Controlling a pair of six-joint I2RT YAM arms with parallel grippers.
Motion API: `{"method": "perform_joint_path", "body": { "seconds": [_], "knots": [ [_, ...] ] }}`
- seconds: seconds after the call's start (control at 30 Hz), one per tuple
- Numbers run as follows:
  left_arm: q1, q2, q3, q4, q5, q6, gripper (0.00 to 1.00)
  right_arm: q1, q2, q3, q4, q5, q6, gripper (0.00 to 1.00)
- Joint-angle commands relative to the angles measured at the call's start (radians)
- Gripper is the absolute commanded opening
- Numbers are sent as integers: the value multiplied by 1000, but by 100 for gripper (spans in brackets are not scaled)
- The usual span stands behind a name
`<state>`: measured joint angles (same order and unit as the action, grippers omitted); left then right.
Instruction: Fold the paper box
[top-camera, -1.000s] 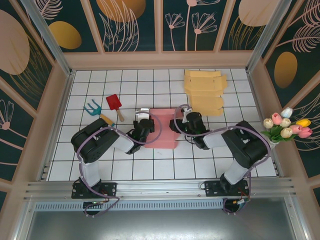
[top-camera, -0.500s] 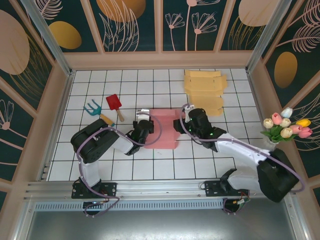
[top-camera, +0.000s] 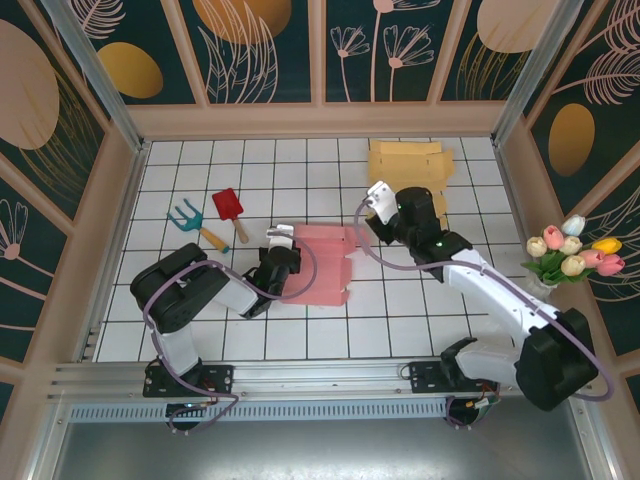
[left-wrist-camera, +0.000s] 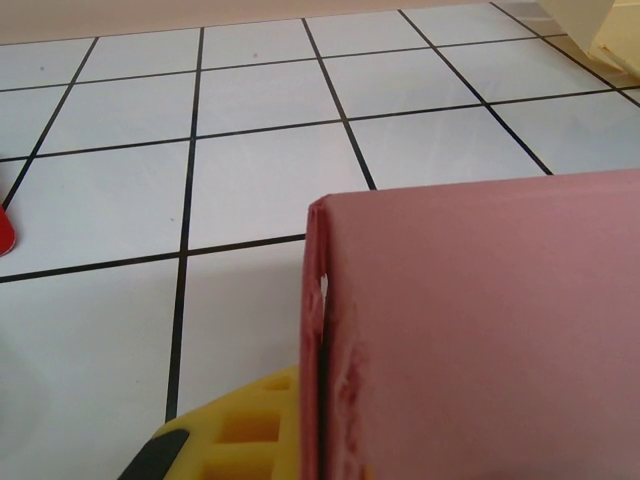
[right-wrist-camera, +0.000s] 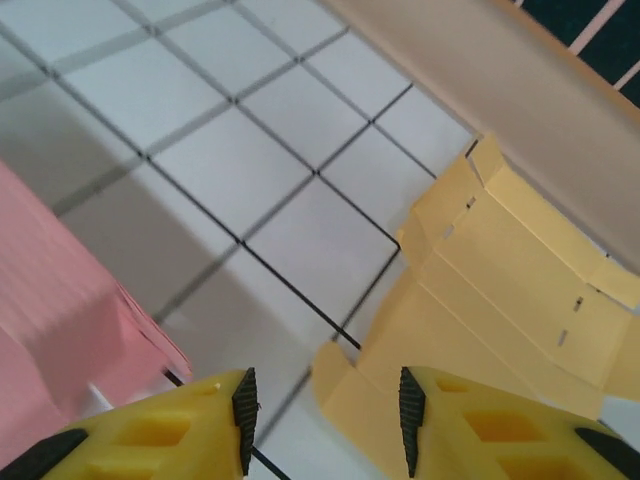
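Now gripping the pink paper box (top-camera: 322, 262) by its left wall with the left end effector (top-camera: 283, 254), near the middle of the white tiled table (top-camera: 200, 320). Pressing one yellow finger (left-wrist-camera: 235, 440) against the outside of that upright pink wall in the left wrist view, with the other finger hidden behind the card. Resting the box on the tiles, partly raised, its top panel facing up and slightly creased along the near corner.

Hovering the right end effector (top-camera: 378, 210) above the table just beyond the box's far right corner, apart from the card, between the box and the stack of flat yellow box blanks (top-camera: 408, 178). Holding its fingers (right-wrist-camera: 170, 430) spread open, with nothing but tile and the edge of a yellow blank in the gap. Looking down from the right wrist, seeing the pink box low at the left and the yellow blanks stretching away to the right, close to the beige back wall.

Lying well left of the box, a red trowel (top-camera: 229, 207) and a blue hand rake (top-camera: 186, 215). Standing at the right edge, a bunch of tulips (top-camera: 572, 250).
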<state>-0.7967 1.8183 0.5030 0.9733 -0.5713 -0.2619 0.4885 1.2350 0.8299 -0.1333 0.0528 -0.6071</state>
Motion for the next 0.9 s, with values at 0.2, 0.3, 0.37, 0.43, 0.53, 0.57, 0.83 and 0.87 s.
{"method": "perform_joint_path", "body": {
  "seconds": [0.2, 0.3, 0.37, 0.43, 0.53, 0.57, 0.83, 0.87],
  "knots": [
    [2, -5, 3, 27, 32, 31, 0, -81, 85, -69, -20, -171, -417, 47],
    [2, 2, 14, 21, 51, 24, 0, -90, 113, -103, 42, -221, -464, 47],
    [3, 8, 24, 14, 58, 20, 0, -92, 145, -105, 74, -250, -464, 47],
    [2, 14, 32, 6, 62, 20, 0, -93, 182, -103, 100, -285, -459, 47],
    [3, 15, 43, -7, 65, 20, 0, -94, 212, -102, 145, -353, -436, 47],
    [3, 14, 45, -11, 66, 22, 0, -95, 212, -103, 160, -377, -430, 47],
    [2, 16, 85, -78, 43, 3, 0, -105, 241, -94, 189, -494, -400, 47],
    [4, 16, 89, -86, 39, 0, 0, -106, 245, -94, 190, -498, -396, 46]
  ]
}}
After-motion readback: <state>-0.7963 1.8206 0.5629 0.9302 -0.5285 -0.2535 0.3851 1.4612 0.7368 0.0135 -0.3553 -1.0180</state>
